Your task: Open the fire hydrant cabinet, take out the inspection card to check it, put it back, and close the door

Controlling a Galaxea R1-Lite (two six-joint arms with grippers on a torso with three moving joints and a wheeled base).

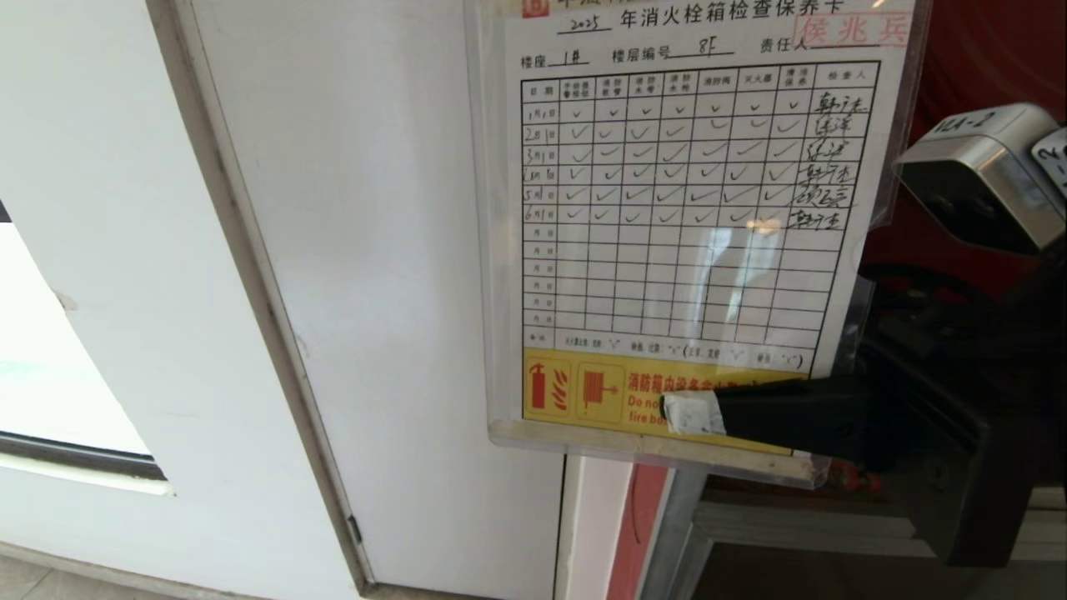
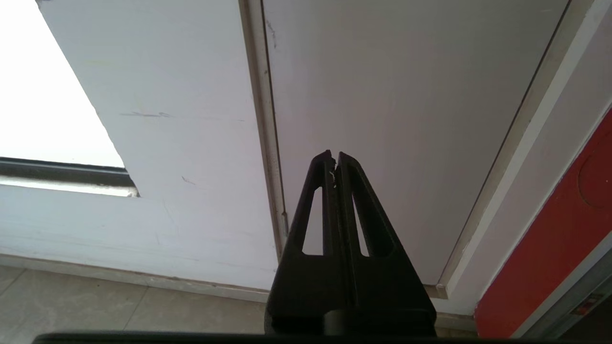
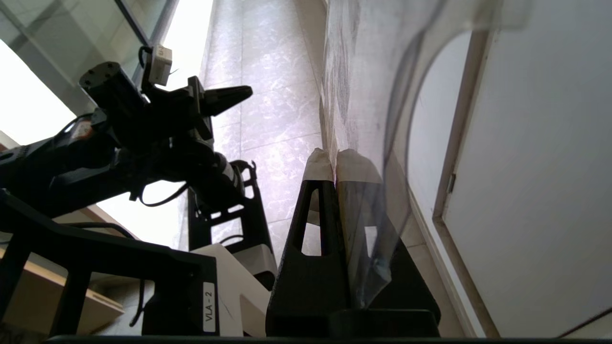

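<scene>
While edge-on elsewhere, inspection card point(image 1: 679, 225) legible.

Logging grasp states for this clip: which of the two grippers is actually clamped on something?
The right gripper: its taped fingertips pinch the lower edge of the inspection card in its clear sleeve. The left gripper is shut too, but on nothing, pointing at the white panel.

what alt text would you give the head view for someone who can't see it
The right gripper, reaching in from the right, is shut on the lower edge of the inspection card in its clear sleeve, held up facing the camera. Its grid shows six rows of ticks and signatures; a white door panel stands behind.
</scene>
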